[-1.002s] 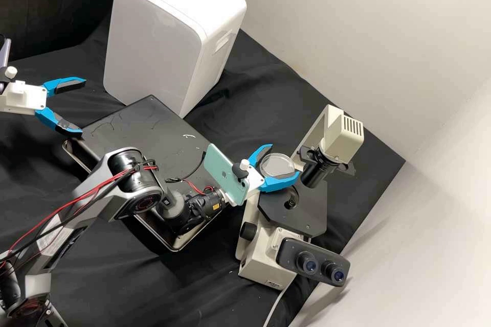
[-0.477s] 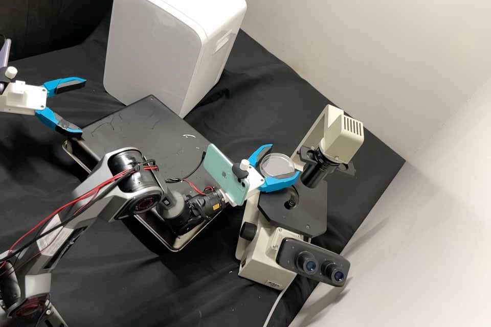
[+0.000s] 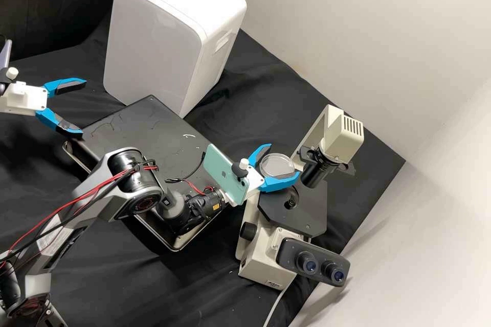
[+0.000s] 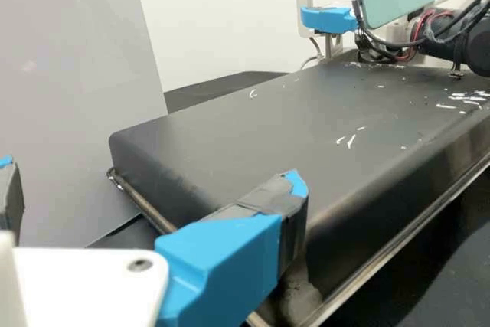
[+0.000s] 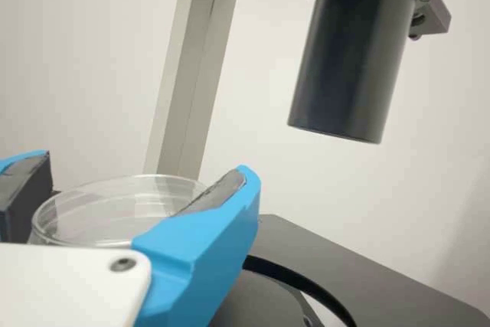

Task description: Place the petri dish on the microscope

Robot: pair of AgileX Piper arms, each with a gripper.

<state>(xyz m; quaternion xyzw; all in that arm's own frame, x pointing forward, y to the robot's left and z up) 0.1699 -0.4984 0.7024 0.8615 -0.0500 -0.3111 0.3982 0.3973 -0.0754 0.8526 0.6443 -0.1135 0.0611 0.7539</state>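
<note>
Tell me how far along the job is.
Done: the right end effector grips the petri dish. In hand: it holds the dish over the microscope stage. Left: lower it onto the stage and release. The left end effector hangs open by the tray.

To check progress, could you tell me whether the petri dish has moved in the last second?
No. The petri dish keeps its place beside the black lens tube of the microscope.

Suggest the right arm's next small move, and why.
Probably carry the petri dish toward the stage opening. The right pincer grips it above the microscope stage, beside the condenser rather than under it, so lowering now would seat it off-centre.
</note>
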